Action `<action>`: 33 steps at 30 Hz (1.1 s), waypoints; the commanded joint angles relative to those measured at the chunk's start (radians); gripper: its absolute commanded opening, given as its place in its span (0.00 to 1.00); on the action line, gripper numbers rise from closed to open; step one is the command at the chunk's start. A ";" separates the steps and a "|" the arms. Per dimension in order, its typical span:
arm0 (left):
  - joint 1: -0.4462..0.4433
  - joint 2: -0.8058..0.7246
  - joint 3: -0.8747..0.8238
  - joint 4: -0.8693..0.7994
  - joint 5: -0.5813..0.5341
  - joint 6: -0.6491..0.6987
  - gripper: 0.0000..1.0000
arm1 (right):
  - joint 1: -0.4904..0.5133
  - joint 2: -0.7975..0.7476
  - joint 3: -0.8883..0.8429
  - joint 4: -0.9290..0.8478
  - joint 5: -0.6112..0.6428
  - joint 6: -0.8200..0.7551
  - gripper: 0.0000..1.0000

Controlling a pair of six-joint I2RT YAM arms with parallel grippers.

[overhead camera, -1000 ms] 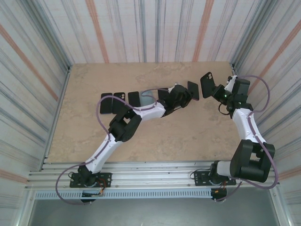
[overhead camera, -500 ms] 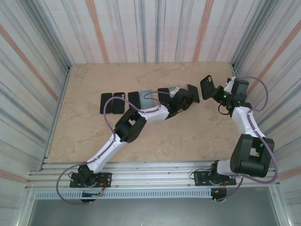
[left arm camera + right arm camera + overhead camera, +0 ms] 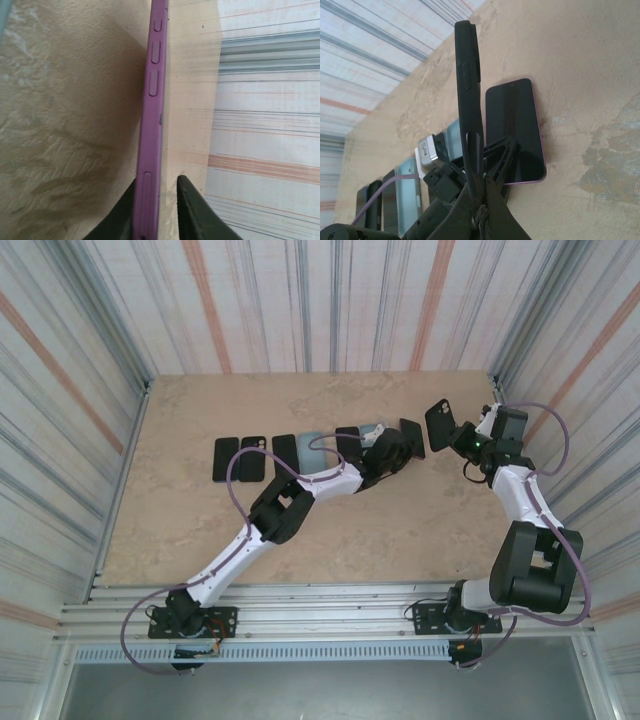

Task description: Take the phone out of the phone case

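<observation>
Phone [image 3: 514,131]: dark screen facing up, thin purple rim, tilted between the left gripper's fingers at the right end of the row of cases [image 3: 255,457]. Phone case [image 3: 468,80]: black, raised side buttons, upright on edge, lifted clear, right of that row.

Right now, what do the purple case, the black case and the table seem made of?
The purple case: probably soft silicone or rubber, matte, with moulded button bumps. The black case: likely matte rubbery plastic, no glare. The table: smooth beige board with marble-like veining, perhaps laminate.
</observation>
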 commanded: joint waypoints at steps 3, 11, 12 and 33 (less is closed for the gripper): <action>-0.004 -0.001 0.059 -0.049 0.012 0.049 0.37 | -0.007 0.006 -0.012 -0.017 -0.001 -0.005 0.00; 0.005 -0.042 0.082 -0.186 0.072 0.158 0.55 | -0.008 -0.004 -0.031 -0.036 0.014 -0.018 0.00; 0.005 -0.051 0.076 -0.199 0.073 0.173 0.58 | -0.007 -0.004 -0.034 -0.035 0.014 -0.016 0.00; 0.026 -0.142 0.036 -0.284 0.102 0.274 0.65 | -0.064 0.110 -0.016 0.026 0.020 -0.073 0.00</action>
